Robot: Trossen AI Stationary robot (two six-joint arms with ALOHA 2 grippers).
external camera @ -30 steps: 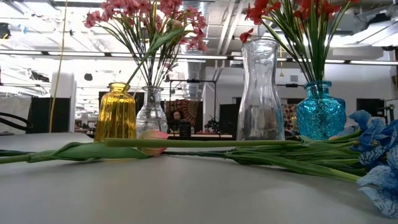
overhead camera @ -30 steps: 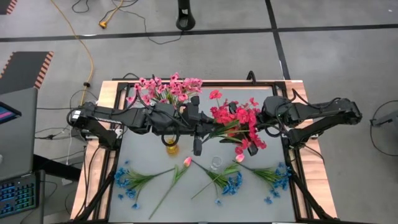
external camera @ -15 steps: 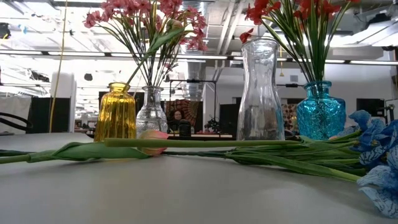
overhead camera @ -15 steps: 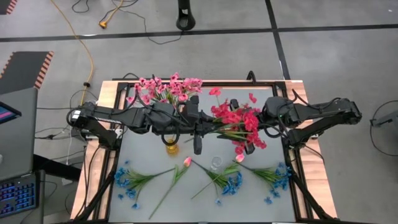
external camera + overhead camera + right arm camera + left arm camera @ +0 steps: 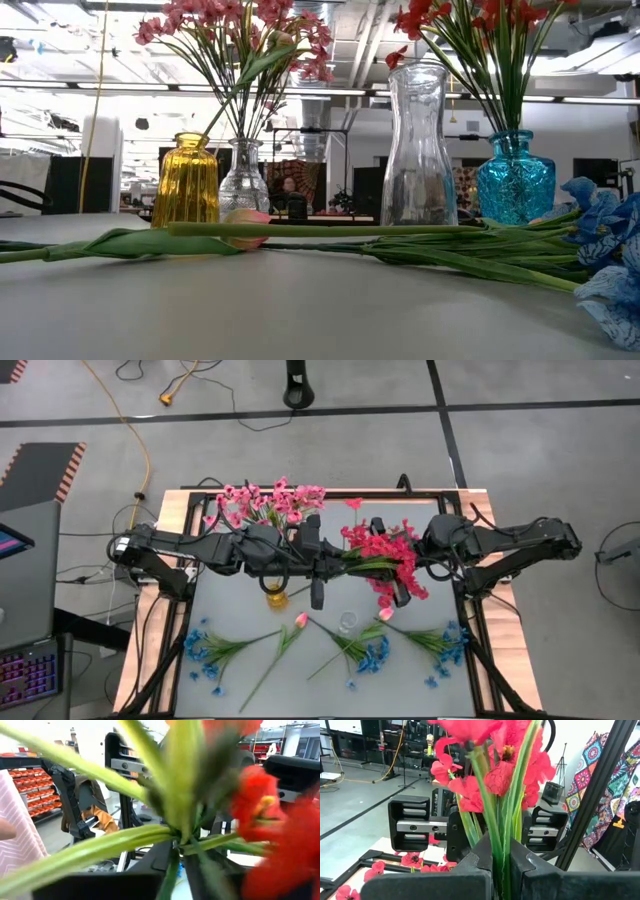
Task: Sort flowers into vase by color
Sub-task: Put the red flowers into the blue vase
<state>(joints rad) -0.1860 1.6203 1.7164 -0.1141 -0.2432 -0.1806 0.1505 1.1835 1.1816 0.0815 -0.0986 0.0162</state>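
- We find the left gripper point(image 5: 501, 870) over the middle of the grey table point(image 5: 240, 610), clamped tight on the green stems of a bunch of deep red-pink artificial flowers point(image 5: 382, 550).
- We find the right gripper point(image 5: 177, 867) meeting the same bunch from the opposite side; in its wrist view the stems pass between its dark fingers point(image 5: 155, 860), which appear closed on them.
- The red-pink bunch lies roughly level between the two grippers, its blossoms spread toward the right arm.
- In the low view, a second cluster of red blossoms point(image 5: 470, 20) stands in a blue textured glass vase point(image 5: 515, 180).
- Light pink sprigs point(image 5: 245, 25) stand in a small clear cut-glass vase point(image 5: 244, 182).
- A yellow ribbed glass vase point(image 5: 187, 181) sits just beside the small clear one.
- A tall clear glass vase point(image 5: 418, 145) stands between the small clear vase and the blue one.
- Blue-blossomed sprigs point(image 5: 205, 650) lie flat on the near part of the table, with a pink tulip on a long stem point(image 5: 300, 620) among them.
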